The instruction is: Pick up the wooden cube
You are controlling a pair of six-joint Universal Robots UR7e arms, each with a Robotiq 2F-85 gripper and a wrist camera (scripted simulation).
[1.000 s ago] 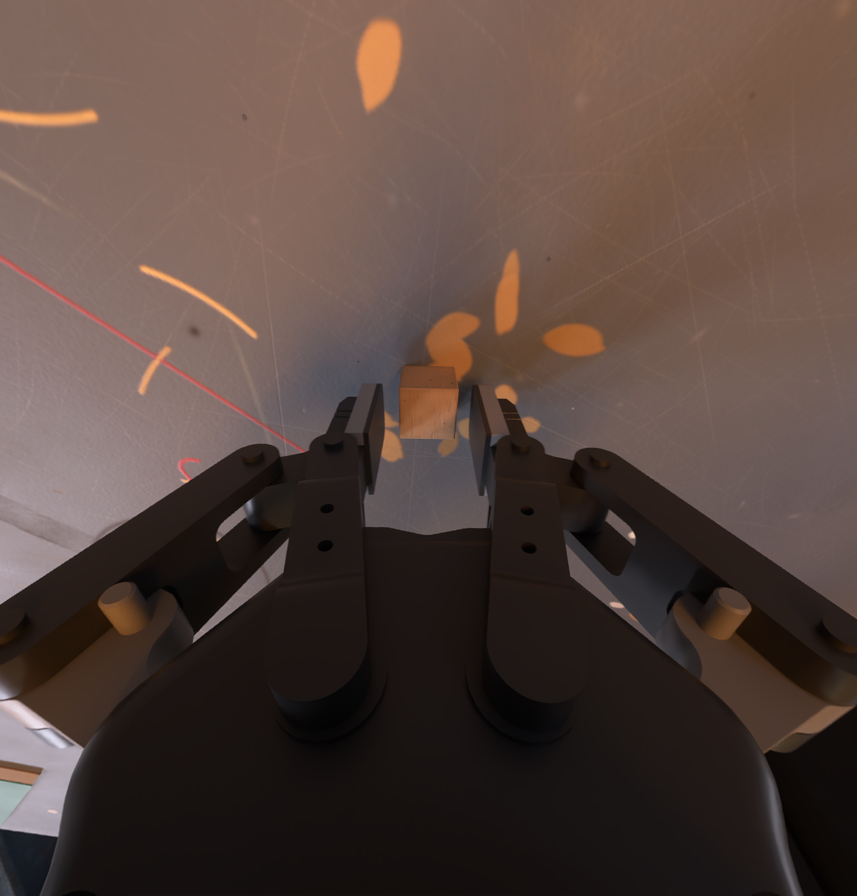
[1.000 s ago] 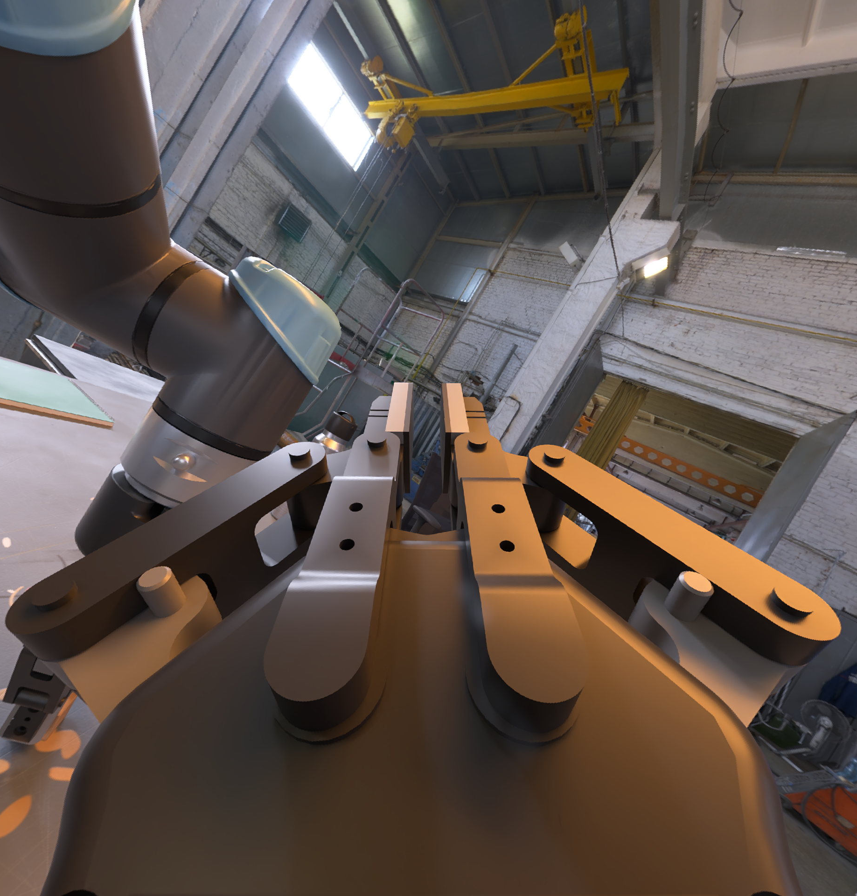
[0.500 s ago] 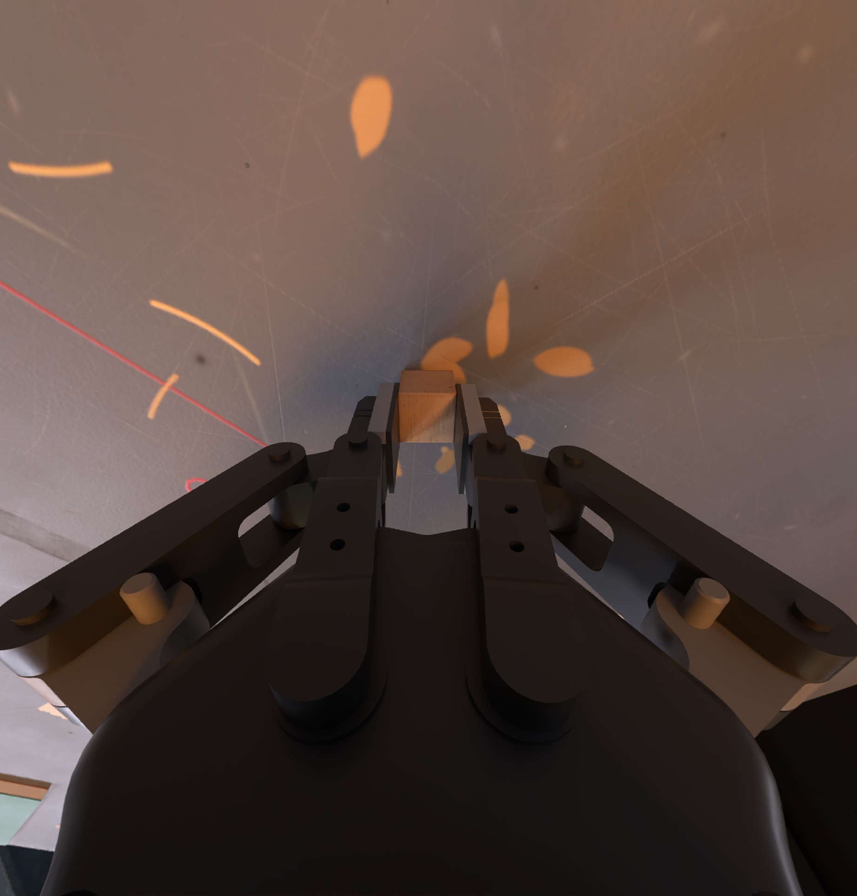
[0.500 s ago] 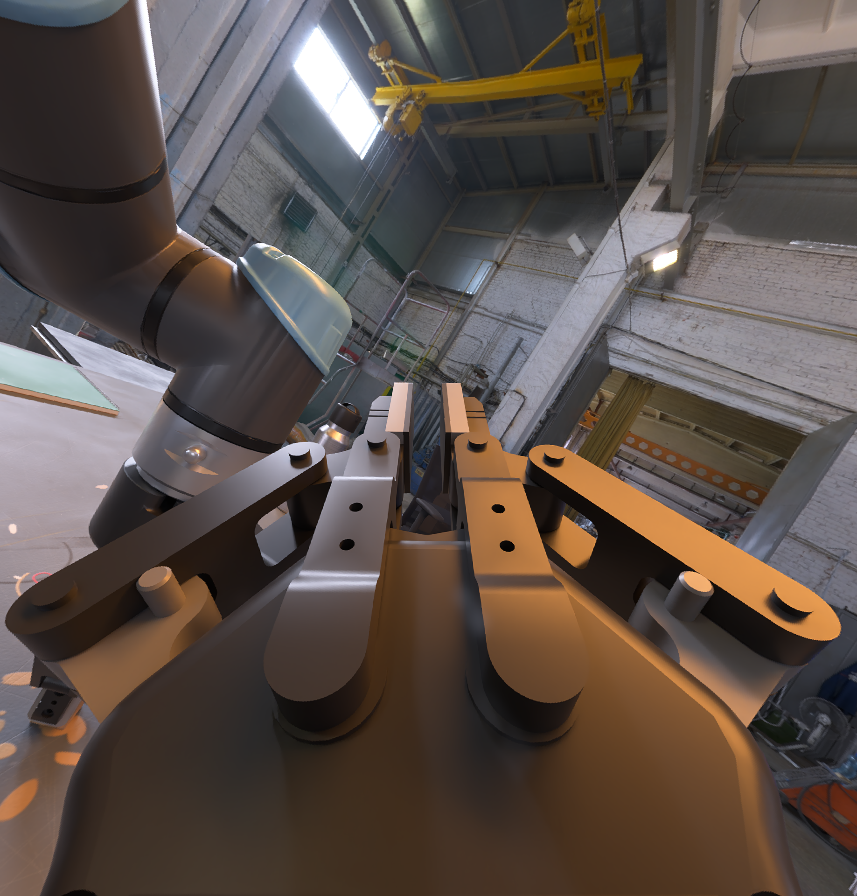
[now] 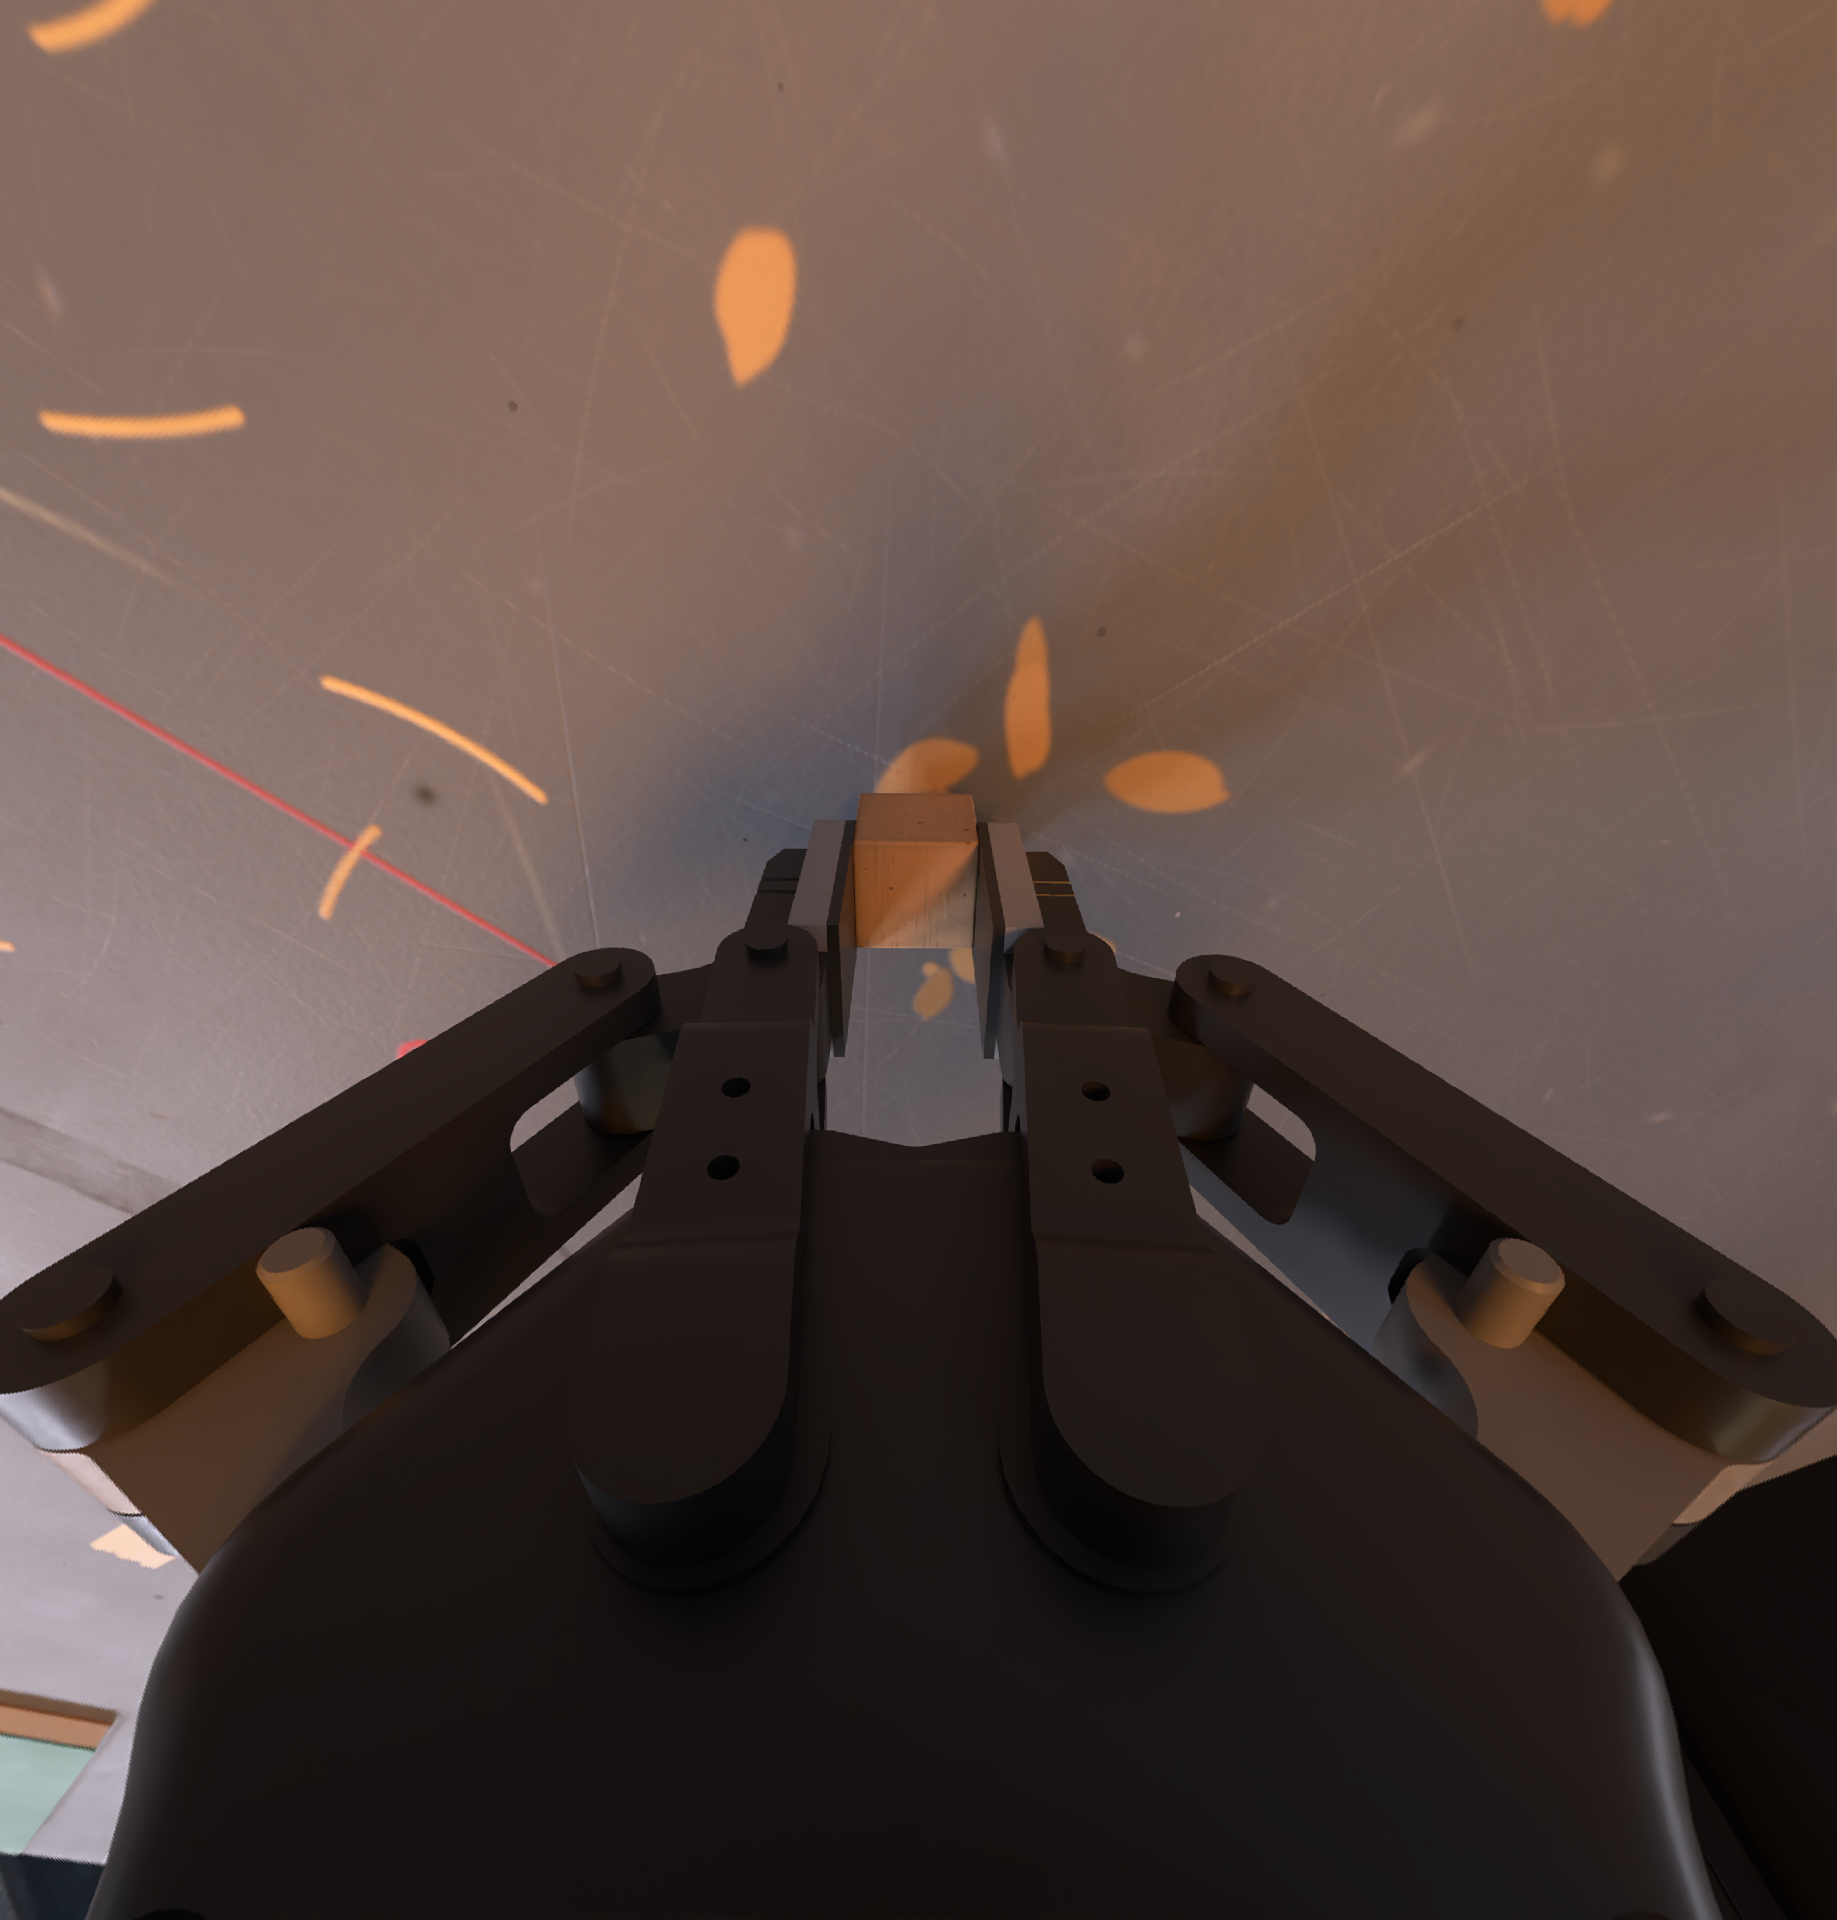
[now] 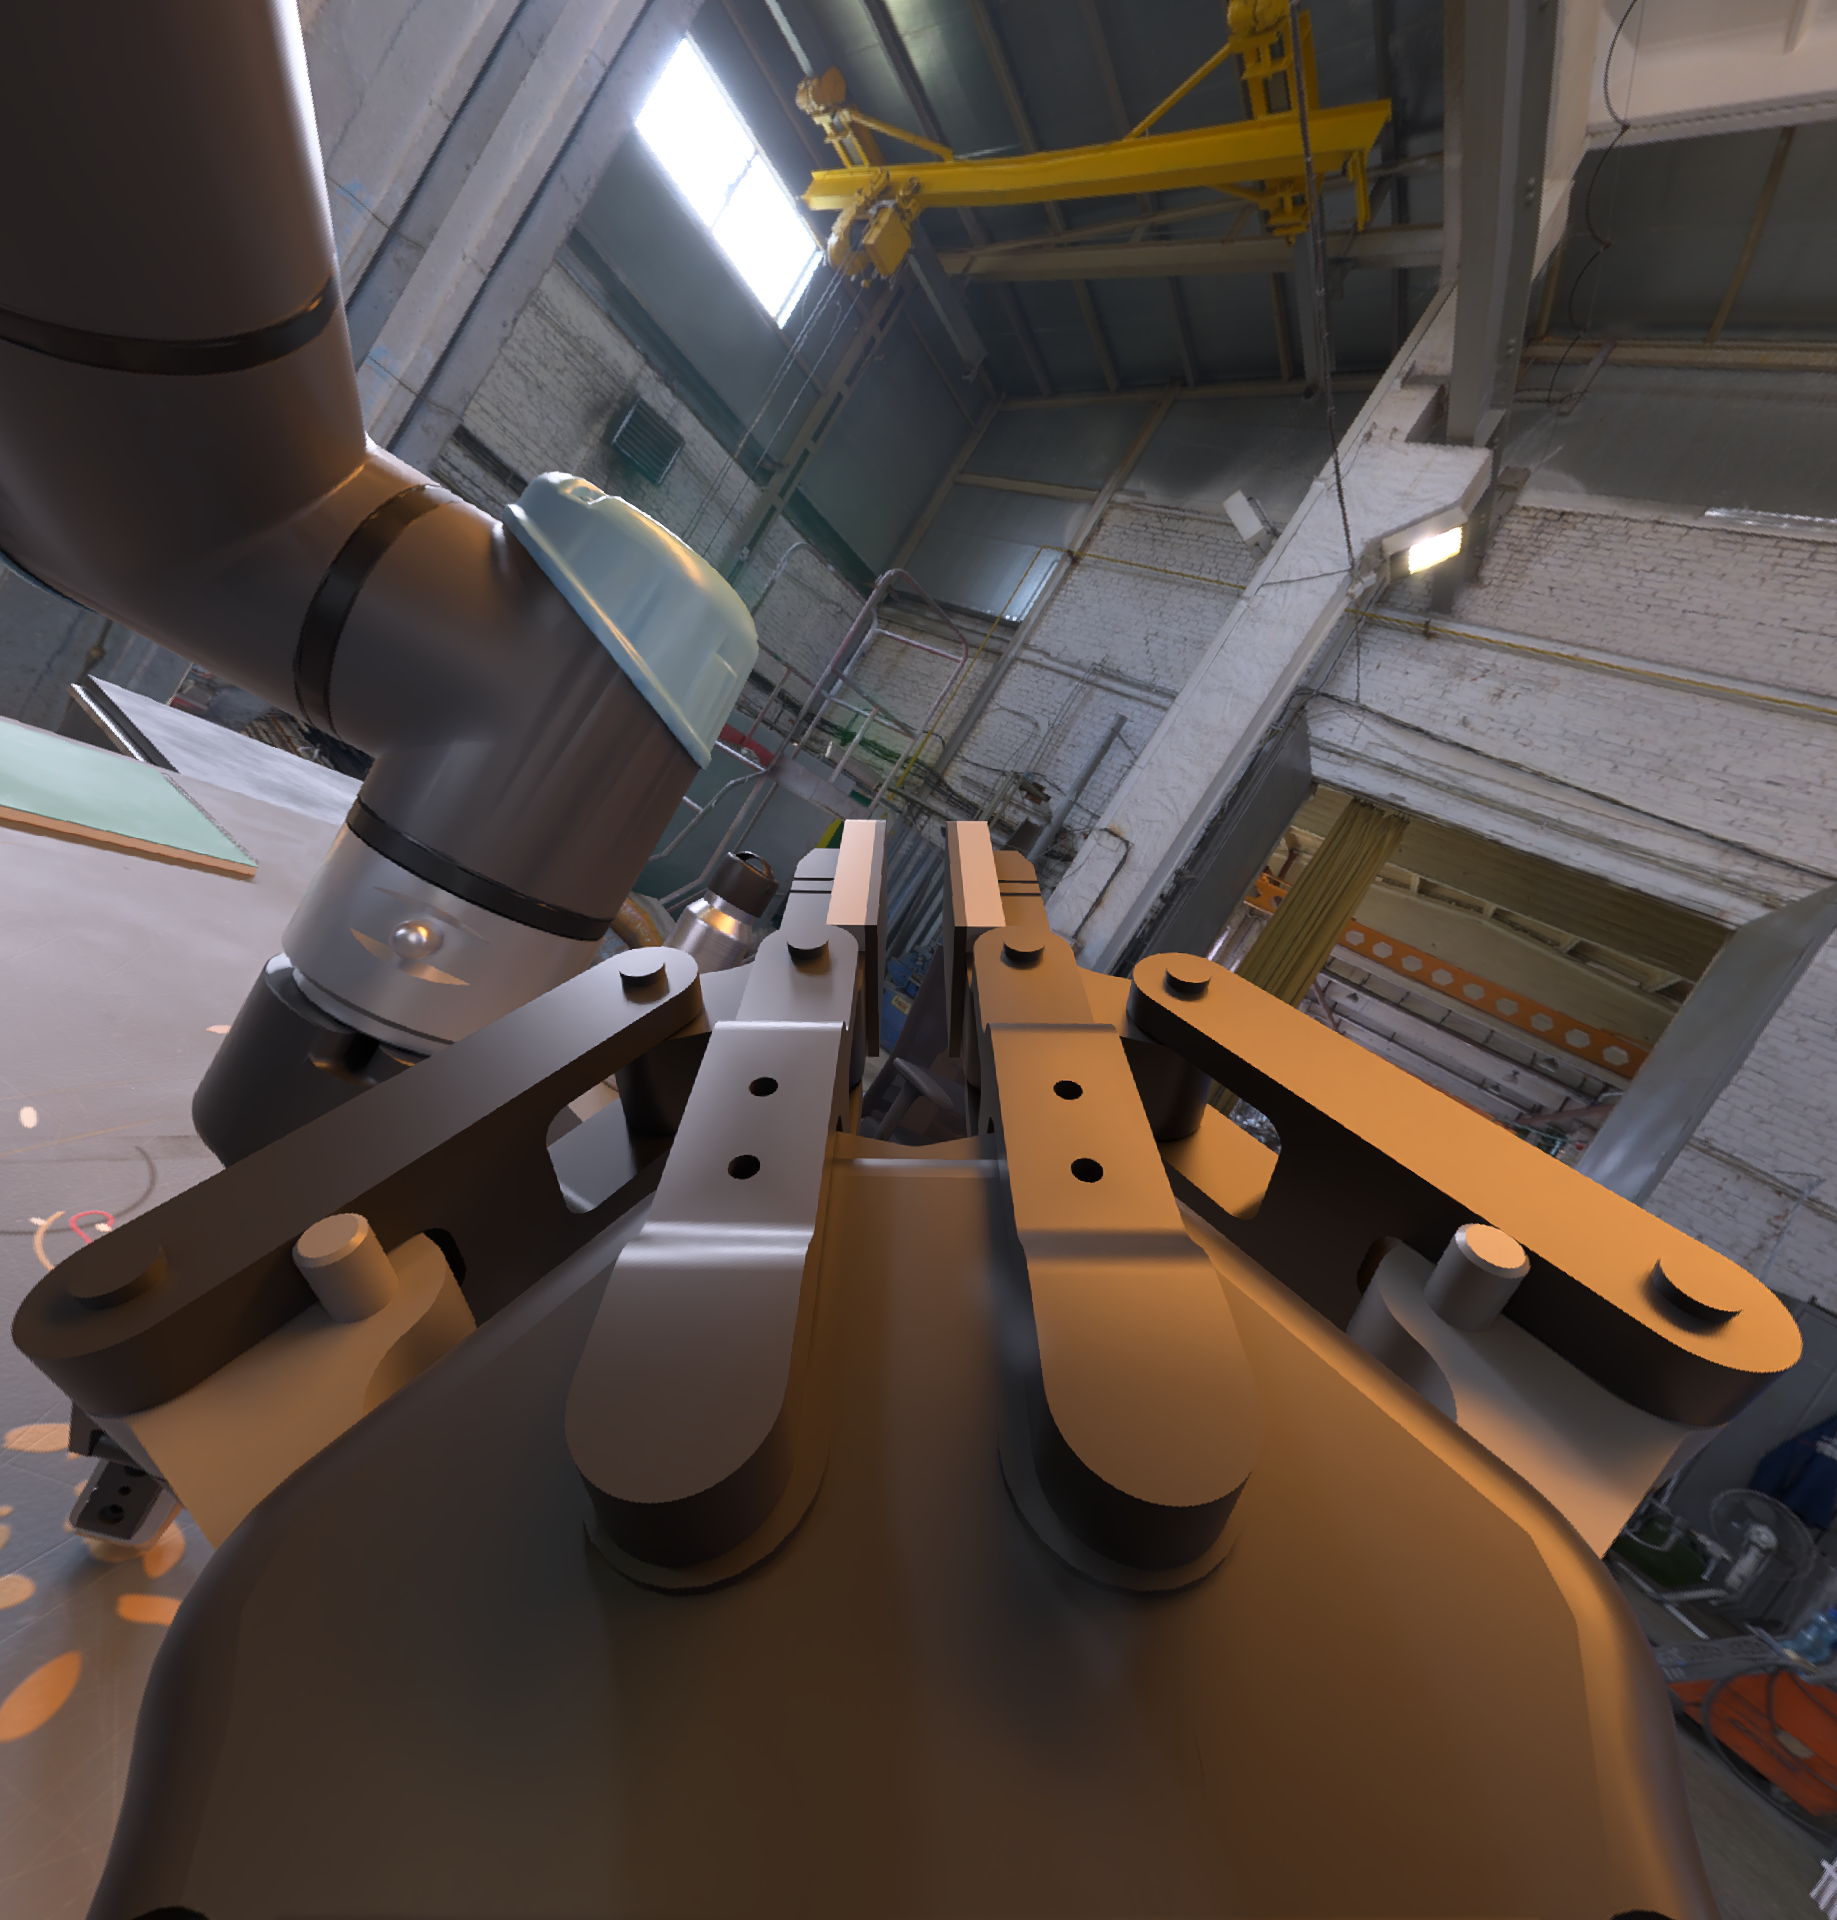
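The wooden cube (image 5: 912,871) is a small light-brown block clamped between the two pads of my left gripper (image 5: 914,883). The gripper is shut on it and holds it a little above the scratched grey table (image 5: 1309,416), which shows through the gap under the cube. My right gripper (image 6: 914,873) points up and away from the table toward the hall. Its fingers are nearly together with a narrow gap and nothing between them. The cube does not show in the right wrist view.
The left arm (image 6: 498,727) stands close at the left of the right wrist view. A green-topped board (image 6: 93,790) lies on the table behind it and a metal bottle (image 6: 732,904) stands beyond. A thin red line (image 5: 218,758) crosses the table.
My left gripper closed its fingers onto the cube, and the table marks then drew away as it rose with the cube. The right wrist view shifted slightly; its fingers kept the same gap.
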